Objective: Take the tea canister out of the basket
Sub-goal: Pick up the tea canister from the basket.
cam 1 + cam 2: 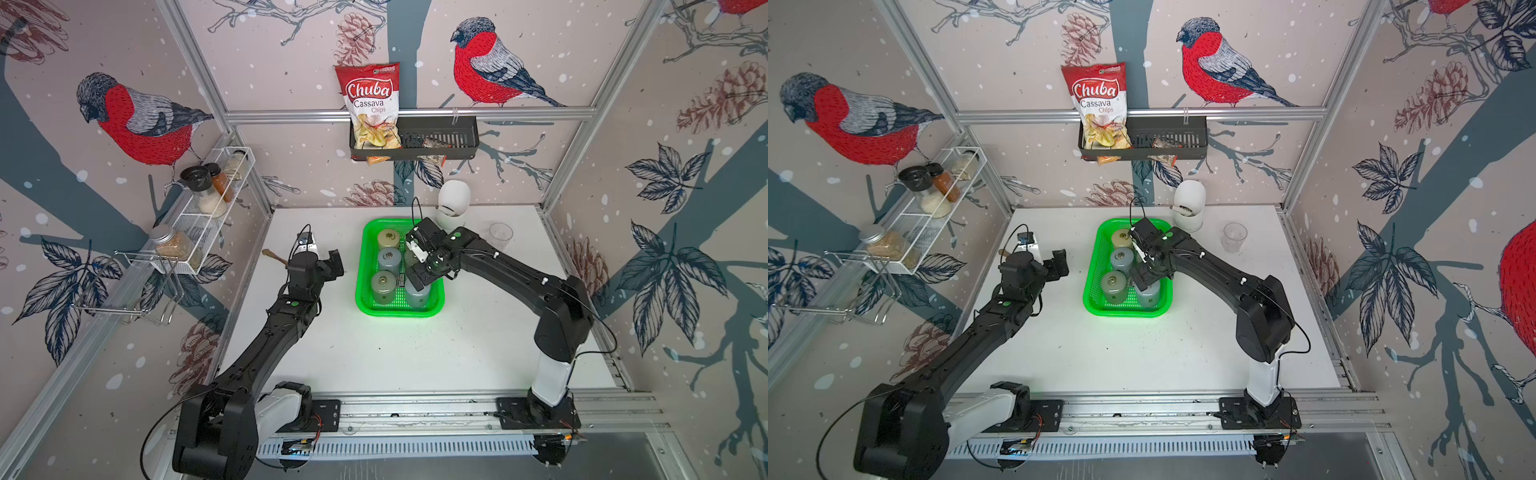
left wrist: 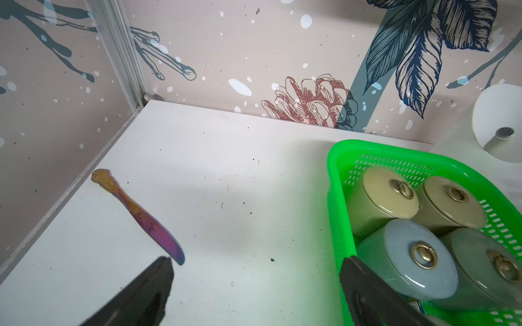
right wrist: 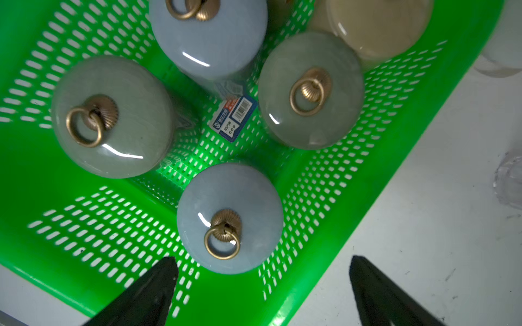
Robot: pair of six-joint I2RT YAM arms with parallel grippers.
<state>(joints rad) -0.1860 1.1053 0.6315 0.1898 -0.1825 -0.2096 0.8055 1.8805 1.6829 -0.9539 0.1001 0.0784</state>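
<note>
Right wrist view: the right gripper (image 3: 262, 261) hangs over the basket (image 3: 34, 180) with its jaws spread wide and nothing between them. Just ahead of its fingers, a blue tea canister (image 3: 230, 218) stands upright in the basket's near right corner, long axis vertical, ring-handled lid facing up. Other canisters (image 3: 113, 115) stand alongside it. The left gripper (image 2: 257, 262), jaws apart, hovers just left of the basket.

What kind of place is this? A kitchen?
Probably a pretend pantry built for robots: spice jars on a wire shelf, a chips bag in a rack, and two robot arms mounted on a metal rail.
</note>
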